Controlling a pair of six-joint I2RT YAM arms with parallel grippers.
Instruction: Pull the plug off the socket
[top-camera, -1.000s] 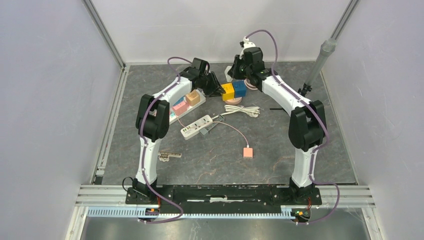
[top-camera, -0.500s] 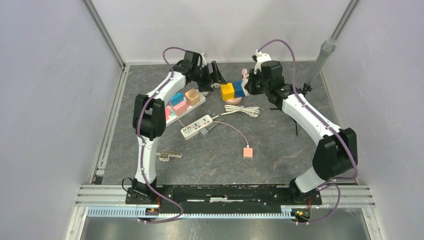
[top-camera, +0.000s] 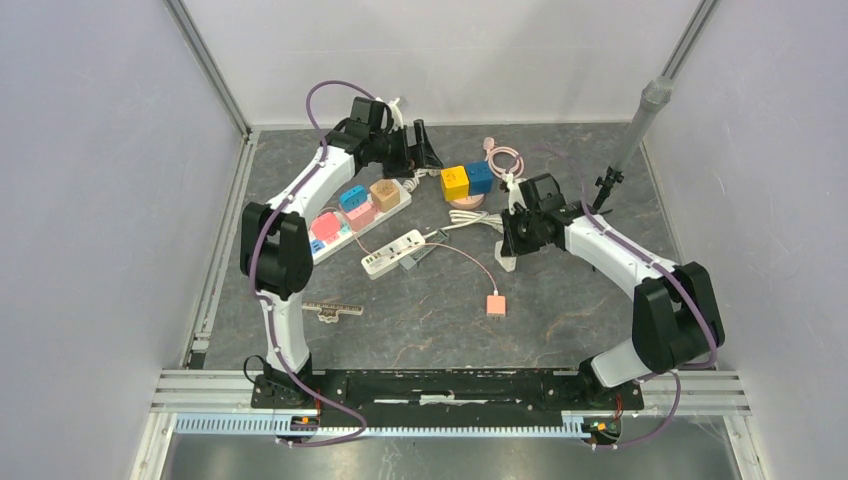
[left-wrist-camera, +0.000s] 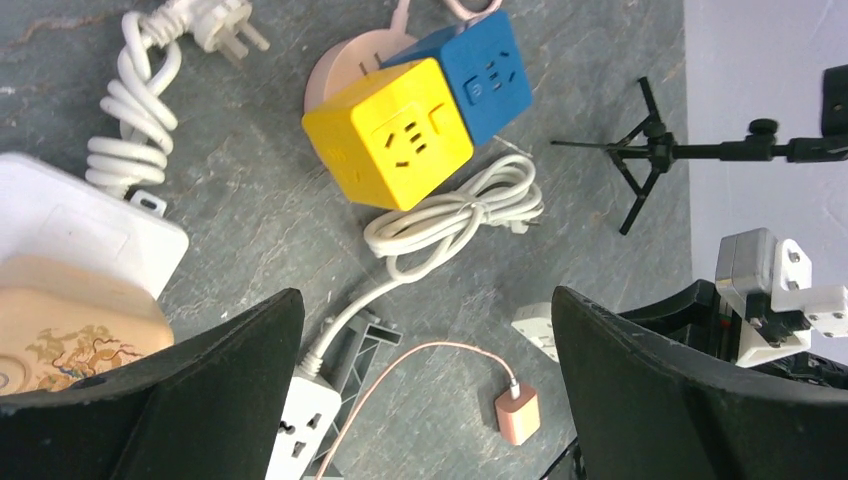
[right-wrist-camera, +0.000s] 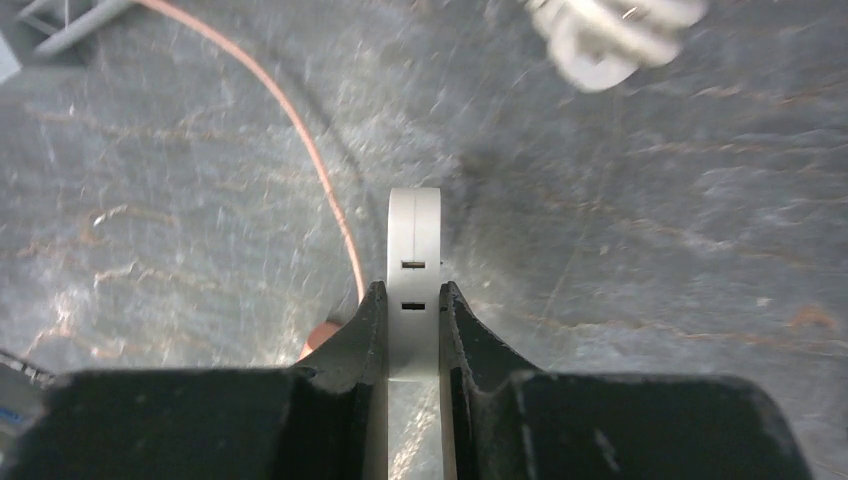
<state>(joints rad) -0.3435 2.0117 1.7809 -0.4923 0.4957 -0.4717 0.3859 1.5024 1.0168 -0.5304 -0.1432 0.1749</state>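
**Reader:** What does the overhead view show?

**Describer:** Two robot arms reach over a grey, stone-patterned counter (top-camera: 540, 320) scattered with sockets and cables. The landmark is a yellow cube socket (top-camera: 455, 182) near the far middle. A blue cube socket (top-camera: 479, 176) touches its right side, and both sit on a round pink base (top-camera: 466, 201).

**Reader:** Where is the plug?

**Describer:** A small white plug (right-wrist-camera: 414, 262) is out of every socket. It sits to the right of the yellow cube, nearer the arms' bases and well apart from it. The right pincer (right-wrist-camera: 412, 296) is clamped on it, one finger against each flat side. The plug stands on end, low over the counter, and I cannot tell whether it touches. Gripping the flat faces probably keeps it from twisting.

**Reader:** And the other arm?

**Describer:** The left pincer (left-wrist-camera: 424, 296) hangs just left of the yellow cube, fingers spread wide and holding nothing. Its camera looks down on the cube. That spot would suit bracing the socket block against a pull.

**Reader:** Anything else nearby?

**Describer:** A coiled white cable (top-camera: 487, 221) lies just in front of the yellow cube. A white power strip (top-camera: 393, 251) lies nearer the bases and to the cube's left. A pink charger (top-camera: 495, 304) on a thin lead lies nearer still. A long strip of coloured adapters (top-camera: 360, 212) lies to the cube's left.

**Reader:** How far along is the job?

**Describer:** With the plug free, the pull looks finished. What is probably left is setting the plug down and letting go.
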